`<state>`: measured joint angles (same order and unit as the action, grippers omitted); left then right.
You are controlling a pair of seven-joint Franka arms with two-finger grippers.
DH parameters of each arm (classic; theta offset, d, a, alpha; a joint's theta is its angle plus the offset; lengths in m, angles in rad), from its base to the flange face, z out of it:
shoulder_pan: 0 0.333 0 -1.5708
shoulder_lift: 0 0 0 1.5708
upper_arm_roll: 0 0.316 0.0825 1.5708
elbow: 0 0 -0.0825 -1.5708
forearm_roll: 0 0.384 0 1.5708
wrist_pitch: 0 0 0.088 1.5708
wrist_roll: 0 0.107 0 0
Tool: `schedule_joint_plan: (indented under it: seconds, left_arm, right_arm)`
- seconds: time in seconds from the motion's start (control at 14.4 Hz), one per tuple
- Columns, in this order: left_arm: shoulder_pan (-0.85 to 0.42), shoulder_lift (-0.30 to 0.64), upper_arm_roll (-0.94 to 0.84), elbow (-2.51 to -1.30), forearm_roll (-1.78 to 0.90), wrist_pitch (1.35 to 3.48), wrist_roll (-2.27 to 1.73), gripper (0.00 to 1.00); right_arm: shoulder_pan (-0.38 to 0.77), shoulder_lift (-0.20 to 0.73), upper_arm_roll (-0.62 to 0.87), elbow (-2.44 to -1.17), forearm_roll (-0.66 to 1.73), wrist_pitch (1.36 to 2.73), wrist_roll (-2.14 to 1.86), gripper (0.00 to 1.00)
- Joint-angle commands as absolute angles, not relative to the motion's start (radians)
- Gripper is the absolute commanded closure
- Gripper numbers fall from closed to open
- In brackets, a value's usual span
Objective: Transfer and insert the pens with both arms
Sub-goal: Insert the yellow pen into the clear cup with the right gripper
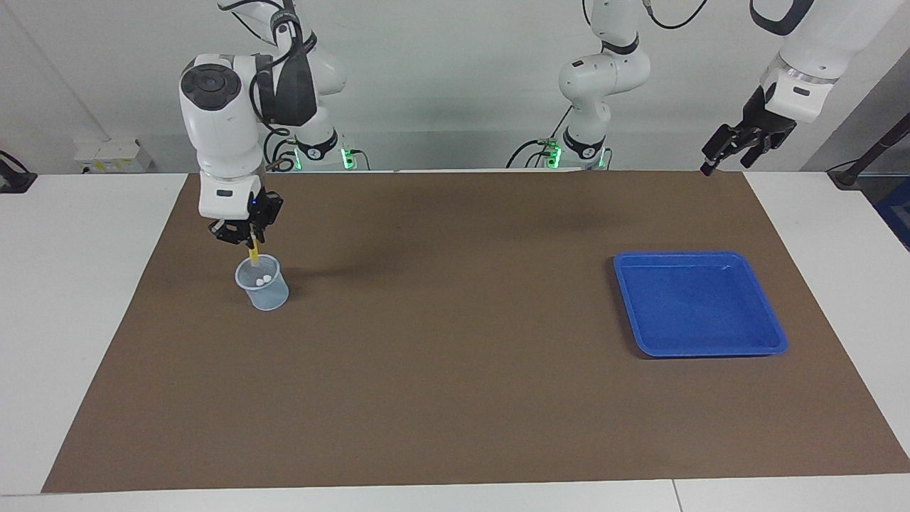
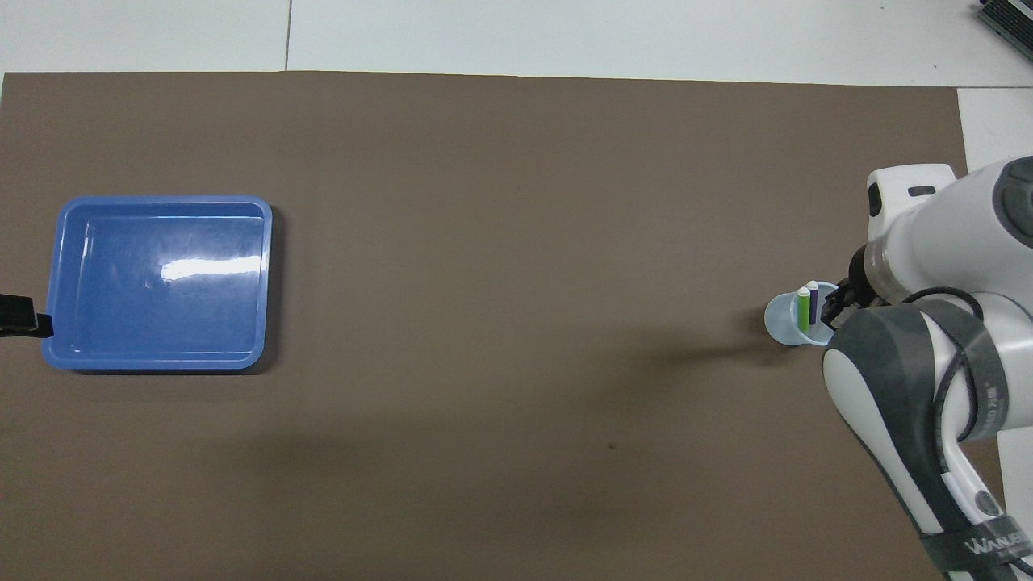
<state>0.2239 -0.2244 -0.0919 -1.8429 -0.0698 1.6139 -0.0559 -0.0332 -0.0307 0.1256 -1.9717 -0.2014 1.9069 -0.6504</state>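
My right gripper (image 1: 240, 233) is shut on the yellow pen (image 1: 253, 250). The pen hangs nearly upright, its lower end at the rim of the pale translucent cup (image 1: 263, 284), toward the right arm's end of the mat. Two whitish cap ends show inside the cup. In the overhead view the green pen (image 2: 803, 310) and the purple pen (image 2: 813, 300) stand in the cup (image 2: 787, 327), and the right wrist hides the yellow one. My left gripper (image 1: 732, 151) hangs open and empty, high over the mat's corner nearest the left arm's base. Only its tip (image 2: 18, 315) shows in the overhead view.
A blue tray (image 1: 700, 306) lies empty toward the left arm's end of the brown mat (image 1: 455, 370); its rim (image 2: 161, 200) also shows from overhead. White table borders the mat on all sides but the one by the arms' bases.
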Motion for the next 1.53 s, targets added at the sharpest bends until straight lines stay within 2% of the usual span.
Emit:
schedule_joint_plan:
  seconds: [0.0,0.14,0.21,0.28,0.35,0.49,0.76,0.9,1.04,1.46]
  left_arm:
    - [0.222,-0.200,-0.097,-1.810,-0.049,1.618,-0.048,0.00]
    - [0.218,-0.192,-0.097,-1.795,-0.049,1.627,-0.048,0.00]
    - [0.212,-0.184,-0.098,-1.793,-0.037,1.635,-0.046,0.00]
    - [0.204,-0.184,-0.098,-1.793,-0.020,1.638,-0.045,0.00]
    - [0.184,-0.184,-0.098,-1.793,-0.018,1.640,-0.044,0.00]
    - [0.175,-0.183,-0.100,-1.792,-0.018,1.647,-0.049,0.00]
    - [0.080,-0.166,-0.068,-1.792,-0.023,1.667,-0.051,0.00]
    - [-0.003,-0.141,0.001,-1.757,-0.020,1.663,-0.051,0.00]
    - [-0.017,-0.109,0.011,-1.700,-0.020,1.648,-0.051,0.00]
    - [-0.080,-0.041,0.047,-1.628,0.001,1.647,-0.051,0.00]
  right_arm:
    - [-0.055,-0.078,0.141,-2.043,-0.222,1.957,-0.666,1.00]
    - [-0.055,-0.080,0.143,-2.046,-0.221,1.956,-0.667,1.00]
    - [-0.058,-0.080,0.141,-2.046,-0.221,1.956,-0.667,0.70]
    - [-0.058,-0.080,0.141,-2.046,-0.221,1.956,-0.666,0.18]
    - [-0.058,-0.080,0.141,-2.043,-0.221,1.954,-0.669,0.00]
    - [-0.058,-0.080,0.143,-2.031,-0.219,1.941,-0.672,0.00]
    - [-0.040,-0.084,0.149,-1.974,-0.164,1.885,-0.664,0.00]
    - [-0.022,-0.087,0.150,-1.961,-0.063,1.885,-0.650,0.00]
    - [-0.006,-0.086,0.150,-1.960,-0.048,1.896,-0.620,0.00]
    - [-0.017,-0.080,0.143,-1.930,-0.045,1.882,-0.549,0.00]
